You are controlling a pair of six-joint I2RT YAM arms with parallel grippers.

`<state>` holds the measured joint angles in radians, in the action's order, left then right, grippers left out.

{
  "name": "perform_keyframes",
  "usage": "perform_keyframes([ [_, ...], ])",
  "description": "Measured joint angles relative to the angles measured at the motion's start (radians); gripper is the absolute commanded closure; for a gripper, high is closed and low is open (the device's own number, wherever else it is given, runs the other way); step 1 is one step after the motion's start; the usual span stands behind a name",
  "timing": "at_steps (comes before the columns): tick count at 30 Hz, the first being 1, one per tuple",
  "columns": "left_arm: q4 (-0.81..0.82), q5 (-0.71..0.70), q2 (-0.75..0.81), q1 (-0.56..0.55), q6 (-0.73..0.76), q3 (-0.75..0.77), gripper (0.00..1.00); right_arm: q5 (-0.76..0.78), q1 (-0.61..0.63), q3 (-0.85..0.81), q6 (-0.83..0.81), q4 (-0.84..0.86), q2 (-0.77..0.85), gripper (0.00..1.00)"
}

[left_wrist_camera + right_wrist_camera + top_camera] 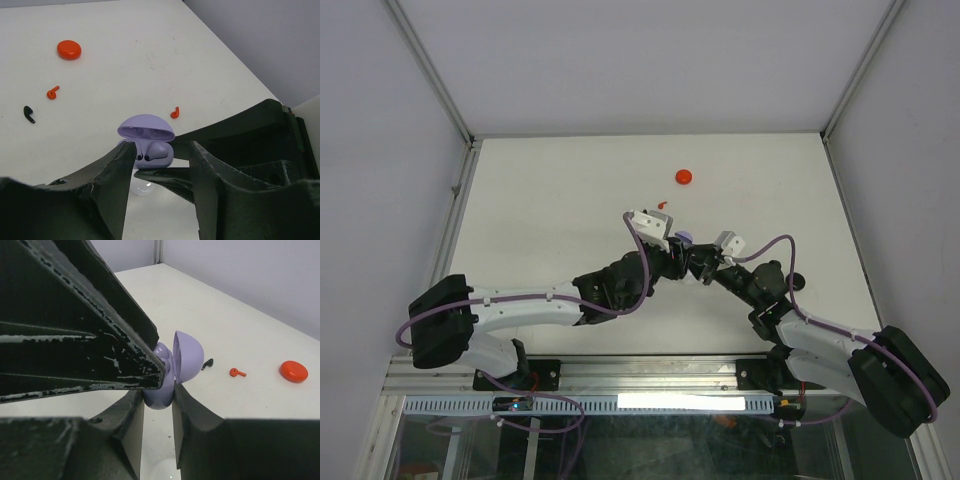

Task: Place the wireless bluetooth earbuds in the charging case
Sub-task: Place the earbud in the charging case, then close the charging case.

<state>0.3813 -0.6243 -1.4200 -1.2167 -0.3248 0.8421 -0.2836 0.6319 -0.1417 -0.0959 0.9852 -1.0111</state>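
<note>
Now R claw (157, 394) clamps lilac case (190, 357); L claw (161, 152) part-open, empty.

From its base at seven o'clock, the left arm (535, 305) stretches low toward two o'clock. The right arm (810, 335) reaches from five o'clock toward ten, its elbow bent. Their wrists meet mid-table. The left gripper (161, 150) has its jaws parted, tips beside the lilac charging case (187, 357), which the right gripper (157, 395) pinches by its base.

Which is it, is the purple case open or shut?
Open. The case has its lid flipped up, and a purple bud sits inside.
</note>
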Motion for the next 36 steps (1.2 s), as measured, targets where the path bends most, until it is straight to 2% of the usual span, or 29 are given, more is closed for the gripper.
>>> perform_keyframes([
  [9,-0.079,0.024,0.085,0.002,0.026,0.000,0.28,-0.003,0.000,0.000,0.003,0.006,0.000,0.91],
  [15,-0.141,0.197,0.179,0.093,0.035,0.000,0.16,-0.024,0.000,0.000,0.020,0.002,0.000,0.91],
  [26,-0.228,0.660,0.216,0.317,-0.006,-0.003,0.13,-0.141,0.000,-0.076,0.068,-0.095,0.037,0.92],
  [32,-0.218,0.882,0.216,0.408,-0.070,-0.027,0.16,-0.220,0.000,-0.137,0.098,-0.178,0.074,0.92],
  [36,-0.186,1.020,0.210,0.429,-0.111,-0.049,0.21,-0.248,0.000,-0.166,0.107,-0.206,0.073,0.92],
])
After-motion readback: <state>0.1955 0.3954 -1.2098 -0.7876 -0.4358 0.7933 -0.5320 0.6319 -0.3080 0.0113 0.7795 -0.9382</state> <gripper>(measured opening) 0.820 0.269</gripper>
